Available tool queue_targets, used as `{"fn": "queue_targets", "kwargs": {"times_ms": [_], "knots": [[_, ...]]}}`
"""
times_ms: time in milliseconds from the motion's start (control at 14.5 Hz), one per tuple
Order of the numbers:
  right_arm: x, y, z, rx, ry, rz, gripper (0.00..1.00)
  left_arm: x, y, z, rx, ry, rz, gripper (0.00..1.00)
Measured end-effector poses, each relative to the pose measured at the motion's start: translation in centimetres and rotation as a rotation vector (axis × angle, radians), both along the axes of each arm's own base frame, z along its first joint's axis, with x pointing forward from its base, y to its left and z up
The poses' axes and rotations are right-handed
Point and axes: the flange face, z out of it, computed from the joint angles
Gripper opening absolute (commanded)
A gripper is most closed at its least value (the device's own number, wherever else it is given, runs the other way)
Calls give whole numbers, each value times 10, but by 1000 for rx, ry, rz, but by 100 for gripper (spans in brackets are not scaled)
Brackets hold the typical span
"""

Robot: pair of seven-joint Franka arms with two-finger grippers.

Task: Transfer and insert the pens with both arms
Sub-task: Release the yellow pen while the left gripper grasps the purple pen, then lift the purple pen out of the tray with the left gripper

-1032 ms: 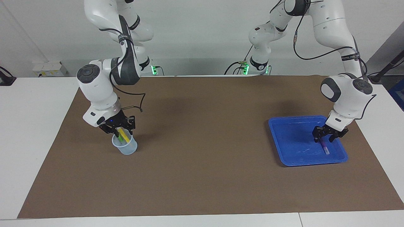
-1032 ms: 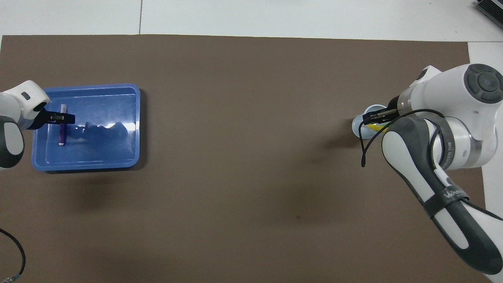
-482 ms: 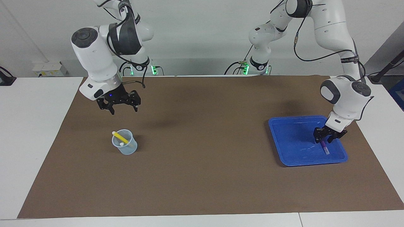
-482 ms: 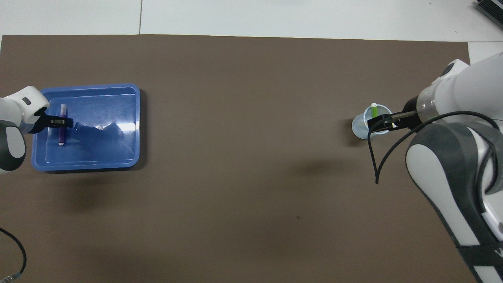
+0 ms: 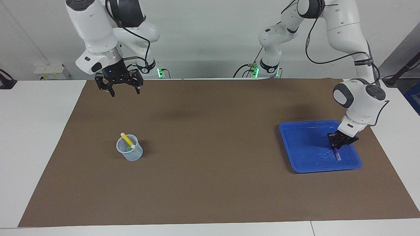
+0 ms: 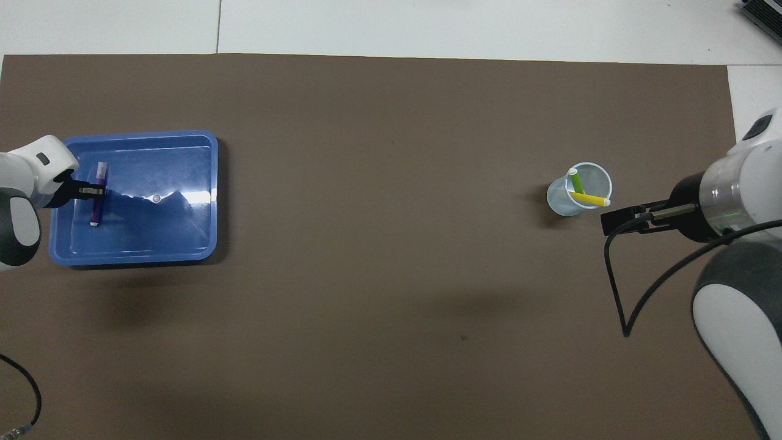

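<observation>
The left gripper [image 5: 338, 146] is closing on the purple pen [image 5: 337, 154] in the blue tray [image 5: 297, 144] and should lift straight; the right gripper [image 5: 118, 87] hangs with jaws open, empty.

We see 2 white jointed arms, glossy shells with dark grey patches at the joints. Left arm [image 5: 347, 36] has a black cable looping along it and a dark band with white lettering near the wrist. Right arm [image 5: 95, 29] also trails a black cable. Green lights glow at both bases. Both grippers are black 2-finger units.
</observation>
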Motion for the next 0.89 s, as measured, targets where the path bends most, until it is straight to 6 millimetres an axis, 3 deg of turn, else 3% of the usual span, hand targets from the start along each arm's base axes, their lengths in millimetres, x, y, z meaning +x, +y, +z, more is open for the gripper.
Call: {"fn": "queue_targets", "kwargs": {"times_ms": [69, 138, 206, 688, 894], "knots": [[-2, 0, 2, 0, 1, 0, 100, 0, 0, -1, 0, 1, -1, 22], [-3, 0, 3, -1, 2, 0, 100, -1, 0, -2, 0, 1, -1, 4], [-3, 0, 3, -1, 2, 0, 100, -2, -1, -3, 0, 0, -1, 0], [-10, 1, 8, 24, 20, -3, 100, -1, 0, -2, -6, -3, 19, 0], [-12, 4, 9, 79, 31, -12, 100, 3, -2, 12, -71, 76, 119, 0]]}}
